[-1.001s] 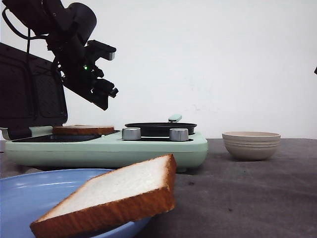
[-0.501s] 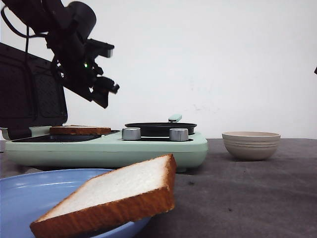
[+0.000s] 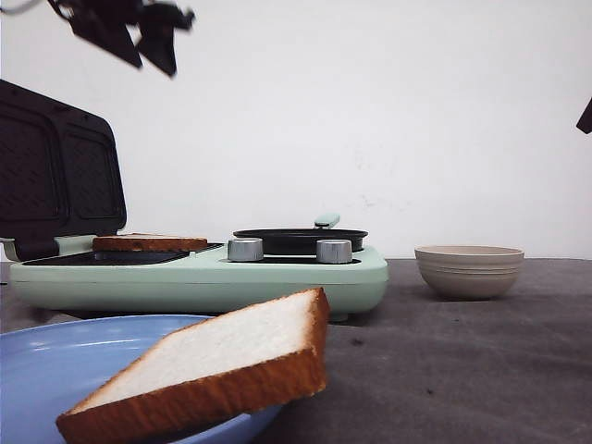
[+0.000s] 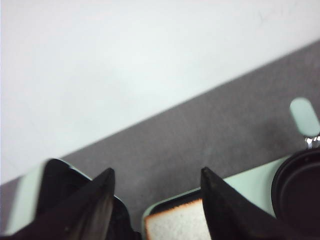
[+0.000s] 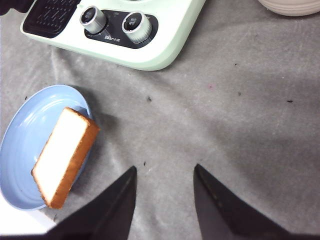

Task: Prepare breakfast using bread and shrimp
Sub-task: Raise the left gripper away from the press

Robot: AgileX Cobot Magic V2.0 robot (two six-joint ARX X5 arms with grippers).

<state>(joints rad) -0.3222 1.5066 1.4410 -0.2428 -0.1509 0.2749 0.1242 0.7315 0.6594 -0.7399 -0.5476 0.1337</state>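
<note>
The left gripper [image 3: 139, 32] has risen well above the green breakfast maker [image 3: 199, 277], its fingers [image 4: 85, 205] spread and empty. It leaves one bread slice [image 3: 148, 243] lying flat on the maker's grill plate, so that placing step looks finished. The right gripper [image 5: 162, 200] hangs parted and empty over the table. I count two bread slices: the second slice [image 3: 208, 370] leans on the blue plate [image 3: 55, 370] in front of the maker. One beige bowl [image 3: 469, 270] stands to its right; no shrimp shows.
</note>
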